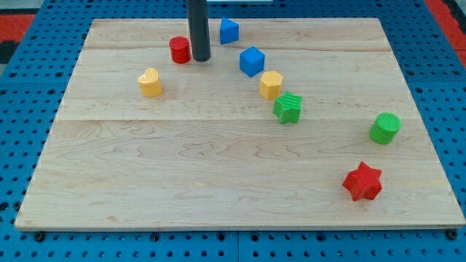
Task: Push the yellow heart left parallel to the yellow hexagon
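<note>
Pale wooden counter [218,182]. Dark rod, no end effector to spread or pinch; my tip [201,58] just right of red plastic cylinder [180,49]. Yellow plastic heart [151,82]: below-left of tip, apart. Yellow plastic hexagon [271,84]: well right of heart, level.

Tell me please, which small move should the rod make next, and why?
Probably bring my tip down to the right side of the yellow heart block. It now stands beside the red cylinder block, above-right of the heart, whose row already roughly matches the yellow hexagon block.
</note>
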Action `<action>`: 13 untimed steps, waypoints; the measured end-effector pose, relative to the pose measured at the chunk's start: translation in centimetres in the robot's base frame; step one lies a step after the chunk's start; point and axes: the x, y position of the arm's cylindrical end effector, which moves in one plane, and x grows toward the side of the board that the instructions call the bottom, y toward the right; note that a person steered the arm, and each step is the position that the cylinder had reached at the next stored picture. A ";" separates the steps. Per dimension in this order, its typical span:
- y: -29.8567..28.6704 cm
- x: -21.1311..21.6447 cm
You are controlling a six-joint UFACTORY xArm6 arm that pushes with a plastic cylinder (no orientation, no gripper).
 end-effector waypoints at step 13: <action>-12.7 9.6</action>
